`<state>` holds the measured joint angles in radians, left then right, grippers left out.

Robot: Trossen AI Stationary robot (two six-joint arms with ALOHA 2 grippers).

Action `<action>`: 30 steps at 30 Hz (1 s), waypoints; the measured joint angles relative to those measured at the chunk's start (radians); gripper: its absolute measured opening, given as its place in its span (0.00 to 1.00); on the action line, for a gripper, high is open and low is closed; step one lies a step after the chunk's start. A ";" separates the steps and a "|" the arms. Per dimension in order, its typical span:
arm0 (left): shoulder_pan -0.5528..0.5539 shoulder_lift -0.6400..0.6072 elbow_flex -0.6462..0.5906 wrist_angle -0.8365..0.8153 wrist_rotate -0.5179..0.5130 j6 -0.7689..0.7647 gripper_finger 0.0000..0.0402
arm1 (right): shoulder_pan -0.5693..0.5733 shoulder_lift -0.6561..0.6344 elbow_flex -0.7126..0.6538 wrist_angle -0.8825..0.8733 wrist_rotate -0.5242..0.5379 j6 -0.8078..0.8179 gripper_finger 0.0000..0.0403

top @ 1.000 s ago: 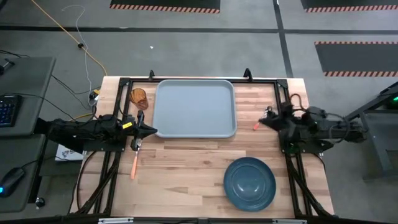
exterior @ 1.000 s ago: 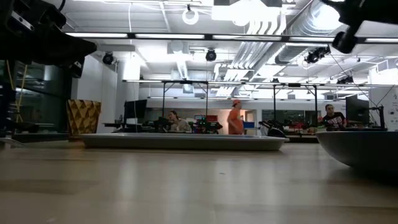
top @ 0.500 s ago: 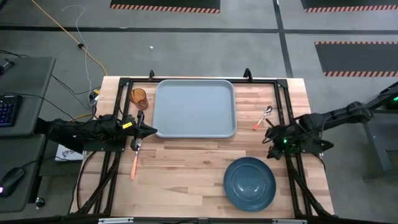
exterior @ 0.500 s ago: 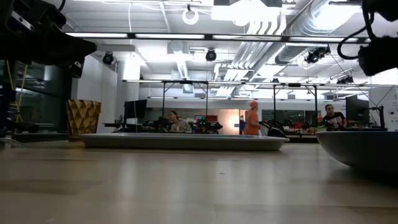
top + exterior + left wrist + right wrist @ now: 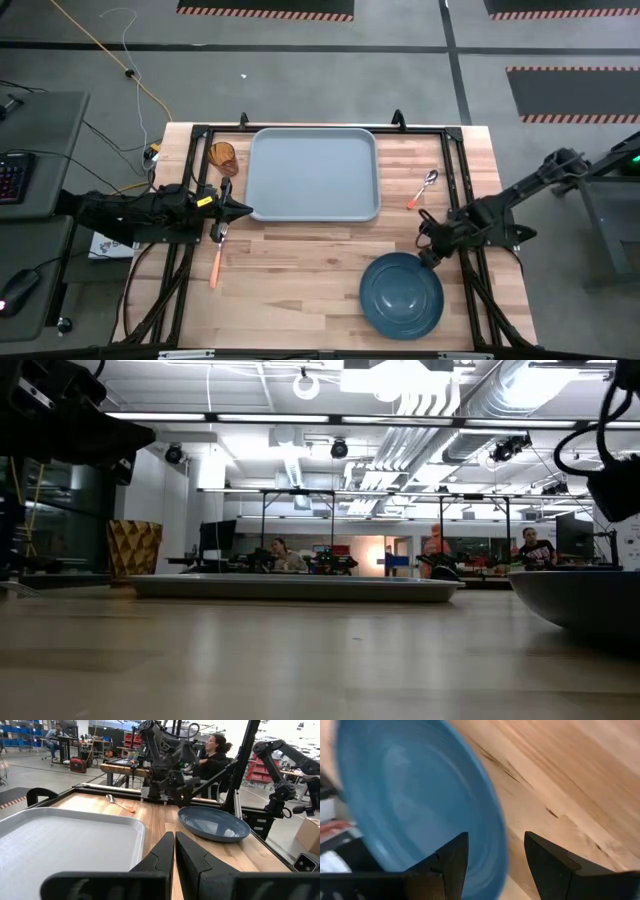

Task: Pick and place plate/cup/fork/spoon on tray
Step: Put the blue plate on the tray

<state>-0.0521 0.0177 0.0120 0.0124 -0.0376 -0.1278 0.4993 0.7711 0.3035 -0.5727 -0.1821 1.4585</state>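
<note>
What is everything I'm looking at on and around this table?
tray: one, pale grey-blue, far middle of the table.
plate: one, dark blue, near right.
cup: one, amber, just left of the tray.
fork: one, orange handle, left side, below the left arm's tip.
spoon: one, orange handle, right of the tray.
table: one, light wood.
people: a few, in the room behind.
left gripper: fingers shut, at the tray's left corner.
right gripper: fingers open, straddling the plate's rim.

Tray mid-table, probably plate at right edge
</note>
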 joint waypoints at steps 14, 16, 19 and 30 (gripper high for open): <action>0.000 0.000 0.000 0.000 0.000 0.000 0.02 | 0.073 0.243 0.002 0.158 0.018 0.133 0.39; 0.000 0.000 0.000 0.000 0.000 0.000 0.02 | 0.073 0.256 0.003 0.155 0.017 0.142 0.31; 0.000 0.000 0.000 0.000 0.000 0.000 0.02 | 0.073 0.253 0.005 0.154 0.013 0.159 0.11; 0.000 0.001 0.000 0.000 0.000 0.000 0.02 | -0.035 0.099 0.178 0.236 0.064 0.046 0.01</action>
<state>-0.0524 0.0189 0.0120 0.0120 -0.0372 -0.1280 0.4641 0.8705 0.4819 -0.3366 -0.1177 1.5042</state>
